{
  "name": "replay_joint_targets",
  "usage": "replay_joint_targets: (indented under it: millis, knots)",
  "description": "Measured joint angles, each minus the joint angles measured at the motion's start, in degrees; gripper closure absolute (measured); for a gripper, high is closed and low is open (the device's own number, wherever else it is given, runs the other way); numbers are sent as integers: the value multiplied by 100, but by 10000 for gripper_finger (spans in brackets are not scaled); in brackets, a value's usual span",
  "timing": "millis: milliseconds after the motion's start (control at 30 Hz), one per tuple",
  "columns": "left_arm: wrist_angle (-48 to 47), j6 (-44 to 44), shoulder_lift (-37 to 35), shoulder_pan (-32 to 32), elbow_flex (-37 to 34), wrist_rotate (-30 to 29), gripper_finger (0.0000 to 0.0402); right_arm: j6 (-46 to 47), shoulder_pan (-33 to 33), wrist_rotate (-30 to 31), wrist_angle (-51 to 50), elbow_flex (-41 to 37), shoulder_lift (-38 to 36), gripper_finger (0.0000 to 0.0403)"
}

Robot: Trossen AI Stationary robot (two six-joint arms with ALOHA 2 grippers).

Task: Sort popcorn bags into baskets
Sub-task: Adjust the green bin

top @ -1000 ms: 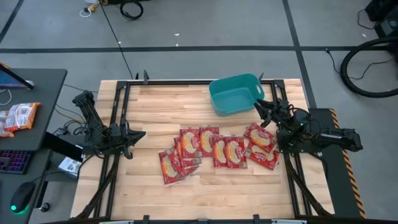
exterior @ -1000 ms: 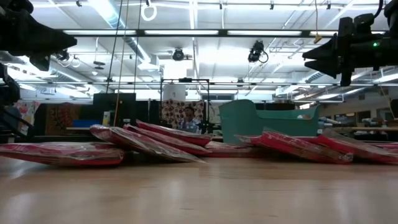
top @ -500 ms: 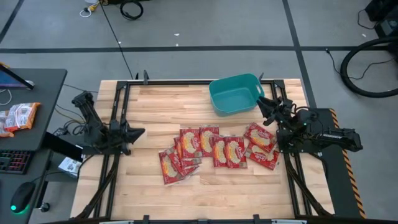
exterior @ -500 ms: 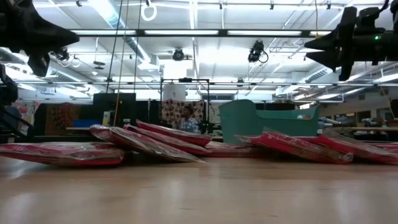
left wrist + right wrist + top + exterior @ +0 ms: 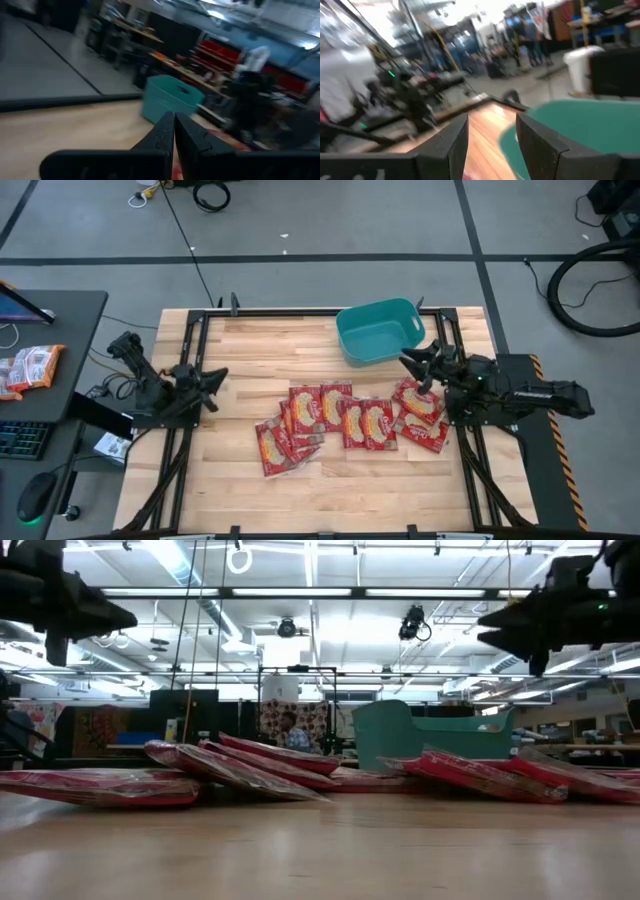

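The popcorn bags [image 5: 345, 423] lay scattered across the middle of the wooden table [image 5: 250, 350], red packets overlapping one another in a loose row, with a fanned cluster toward the left arm's side and a few more stacked toward the right arm's side. The teal basket [image 5: 378, 332] sat at the table's far edge, apart from the bags, and nothing showed inside it. The right gripper [image 5: 408, 361] hung above the table between the basket and the nearest bags, its fingers [image 5: 451, 145] standing apart with nothing between them. The left gripper [image 5: 216, 376] was raised at the left side of the table, clear of the bags, its fingers [image 5: 165, 135] pressed together and holding nothing.
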Motion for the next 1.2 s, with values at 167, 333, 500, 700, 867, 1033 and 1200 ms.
replay_joint_targets:
  millis: [167,333,500,700,867,1033,1200]
  knots:
    - [421,848,0,721,-1,1557,381,-214,0,42,0,461,1125,233]
    - [891,1406,2,1393,-1,2997,381,-590,0,193,-69,985,2316,233]
    - [960,1734,2,1788,35,3302,381,-958,0,210,-186,1542,3444,233]
    - [1280,2165,7,2172,61,4050,347,-1124,0,208,-894,2391,4735,200]
    - [1676,2336,7,2585,64,4722,284,-1385,-19,215,-1279,3167,5699,155]
    - [1608,2289,5,2900,73,4902,259,-1601,-160,345,-1521,3845,6519,136]
    - [1041,2163,11,3031,70,4830,258,-1935,-299,866,-2047,4485,7224,140]
